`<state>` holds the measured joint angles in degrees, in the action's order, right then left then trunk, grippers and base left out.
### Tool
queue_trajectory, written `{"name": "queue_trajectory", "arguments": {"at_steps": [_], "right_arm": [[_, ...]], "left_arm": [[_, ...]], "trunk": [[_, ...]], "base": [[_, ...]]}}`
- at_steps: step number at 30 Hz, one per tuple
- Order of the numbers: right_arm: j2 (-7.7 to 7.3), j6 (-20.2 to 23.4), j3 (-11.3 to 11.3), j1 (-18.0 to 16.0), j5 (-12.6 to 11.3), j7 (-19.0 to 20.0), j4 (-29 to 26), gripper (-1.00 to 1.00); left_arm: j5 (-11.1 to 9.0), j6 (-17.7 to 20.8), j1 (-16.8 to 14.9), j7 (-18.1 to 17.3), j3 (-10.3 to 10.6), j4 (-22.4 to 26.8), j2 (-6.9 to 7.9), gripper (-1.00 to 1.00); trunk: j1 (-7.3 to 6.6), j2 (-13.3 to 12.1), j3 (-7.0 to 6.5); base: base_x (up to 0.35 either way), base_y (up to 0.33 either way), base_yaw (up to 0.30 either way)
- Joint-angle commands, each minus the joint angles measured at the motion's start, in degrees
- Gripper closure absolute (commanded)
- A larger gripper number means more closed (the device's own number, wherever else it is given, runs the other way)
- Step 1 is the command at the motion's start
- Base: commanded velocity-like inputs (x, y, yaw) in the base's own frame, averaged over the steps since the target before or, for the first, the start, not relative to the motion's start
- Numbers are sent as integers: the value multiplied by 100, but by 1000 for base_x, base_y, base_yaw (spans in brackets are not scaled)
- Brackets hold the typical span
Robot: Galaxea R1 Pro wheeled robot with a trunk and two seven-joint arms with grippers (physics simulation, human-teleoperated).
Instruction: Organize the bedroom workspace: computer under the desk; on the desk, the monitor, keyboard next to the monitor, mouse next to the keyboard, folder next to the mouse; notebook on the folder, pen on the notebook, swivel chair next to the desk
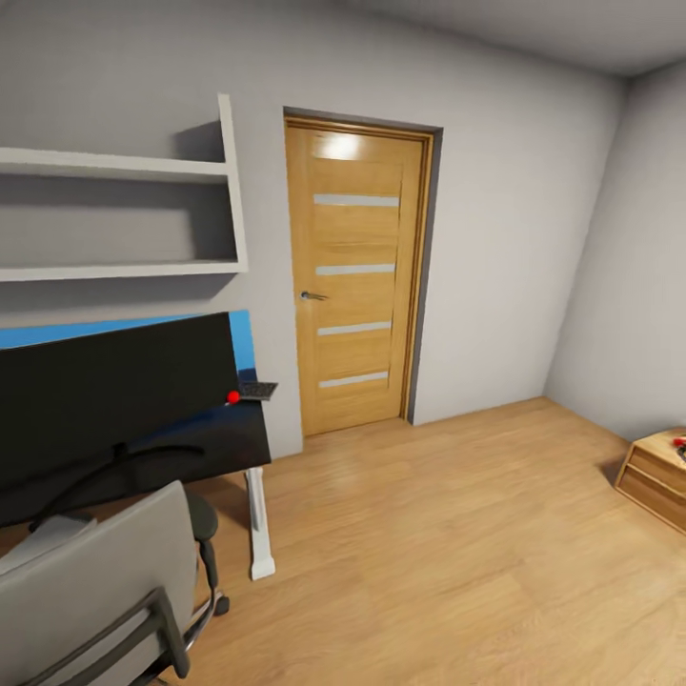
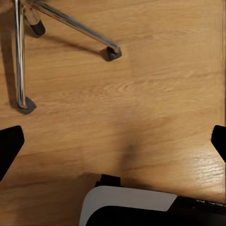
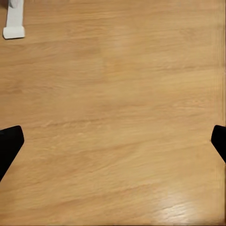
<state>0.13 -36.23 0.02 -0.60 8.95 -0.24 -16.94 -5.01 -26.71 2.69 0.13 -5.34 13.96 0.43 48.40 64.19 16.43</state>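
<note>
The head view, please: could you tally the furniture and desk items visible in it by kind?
Desk: 1
Swivel chair: 1
Monitor: 1
Keyboard: 1
Door: 1
Wall shelf unit: 1
Low wooden cabinet: 1
Total: 7

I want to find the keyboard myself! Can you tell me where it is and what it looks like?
Find the wooden door, then look just to its left, where the black desk ends. The keyboard lies flat on that far corner, beyond the wide black monitor. It is small and grey with dark keys, beside a bright red dot.
</note>
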Motion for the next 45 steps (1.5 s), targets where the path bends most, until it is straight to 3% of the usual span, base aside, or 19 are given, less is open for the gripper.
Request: {"name": "queue_trajectory", "arguments": {"at_steps": [1,17,37,45], "right_arm": [[1,-16,-2,-6,16,-4,5,-100],[27,-13,-11,-11,-2,-20,27,-100],[31,-26,-3,-8,18,-18,97,-100],[31,-33,22,-10,27,-12,102,-100]], "left_arm": [[-52,-4,4,-4,15,11,1,-100],[-49,-1,4,-4,14,11,0,-100],[-52,-1,4,-4,16,11,1,-100],[-53,-1,4,-4,15,11,3,-100]], "trunk": [[0,4,6],[0,4,72],[0,4,189],[0,4,202]], "base": [[0,0,-280],[54,0,-255],[311,101,-234],[321,165,-65]]}}
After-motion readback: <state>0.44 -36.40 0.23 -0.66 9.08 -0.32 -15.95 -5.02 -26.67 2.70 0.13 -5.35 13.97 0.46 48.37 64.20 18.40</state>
